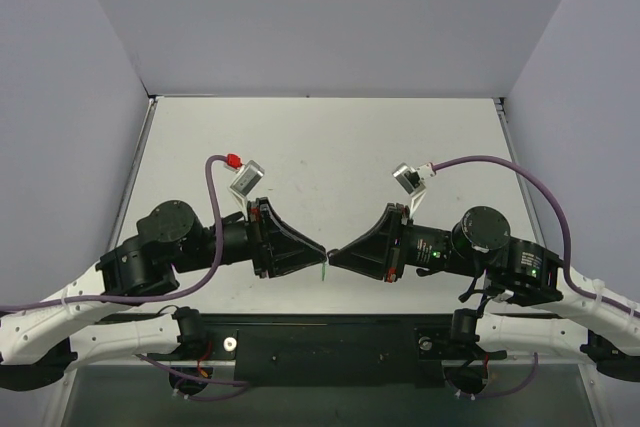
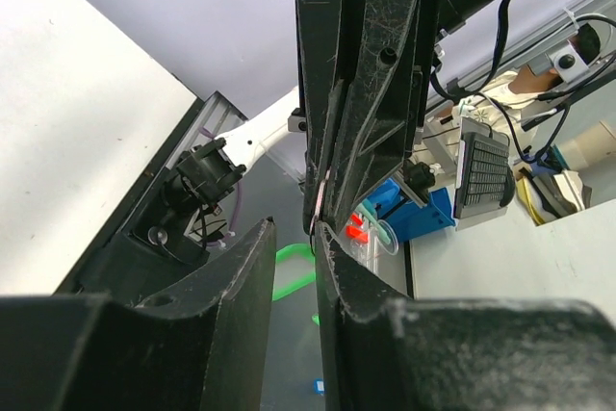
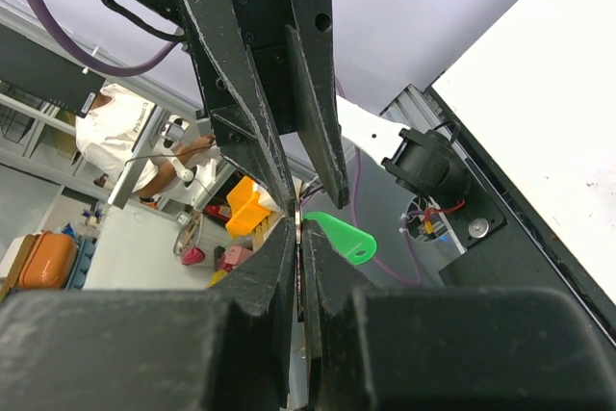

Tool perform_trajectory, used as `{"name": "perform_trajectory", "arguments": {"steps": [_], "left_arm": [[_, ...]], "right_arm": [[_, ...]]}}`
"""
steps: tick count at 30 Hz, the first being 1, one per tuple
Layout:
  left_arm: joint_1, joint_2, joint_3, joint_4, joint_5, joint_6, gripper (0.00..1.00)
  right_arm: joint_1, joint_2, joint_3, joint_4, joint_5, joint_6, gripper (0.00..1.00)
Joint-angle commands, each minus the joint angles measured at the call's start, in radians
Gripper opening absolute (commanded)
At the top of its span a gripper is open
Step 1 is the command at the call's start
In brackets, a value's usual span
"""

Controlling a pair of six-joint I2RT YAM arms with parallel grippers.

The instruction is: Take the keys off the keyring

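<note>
Where closed right gripper (image 3: 299, 230) faces part-open left gripper (image 2: 295, 238), green keyring (image 3: 345, 237) juts sideways, rounded end outward.

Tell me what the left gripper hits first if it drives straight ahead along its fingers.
Most likely the right gripper, tip to tip with the left gripper; the green keyring hangs right there, depth unclear.

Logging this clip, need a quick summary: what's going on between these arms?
The right gripper and left gripper meet tip to tip above the middle of the table. The right one is pinched shut, apparently on the end of a green tag sticking out from its tips. The left one's jaws stand apart, apparently gripping nothing.
</note>
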Motion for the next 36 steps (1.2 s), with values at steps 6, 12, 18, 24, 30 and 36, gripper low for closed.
{"name": "perform_trajectory", "arguments": {"steps": [6,12,18,24,30,36], "left_arm": [[-0.005,0.012,0.02,0.097,0.072,-0.026,0.25],[-0.005,-0.001,0.001,0.128,0.074,-0.051,0.0],[-0.006,-0.028,-0.041,0.174,0.017,-0.102,0.0],[-0.042,-0.083,-0.128,0.263,-0.136,-0.178,0.0],[-0.131,-0.1,-0.177,0.328,-0.339,-0.192,0.0],[-0.217,-0.103,-0.207,0.373,-0.5,-0.186,0.0]], "right_arm": [[0.005,-0.009,0.001,0.036,0.013,-0.011,0.0],[0.008,-0.011,-0.008,0.038,0.019,-0.01,0.0],[0.016,-0.009,-0.025,0.056,0.07,0.007,0.0],[0.037,-0.011,-0.048,0.117,0.153,0.027,0.0],[0.039,0.004,-0.066,0.165,0.211,0.05,0.0],[0.046,0.023,-0.075,0.191,0.232,0.065,0.0]]}}
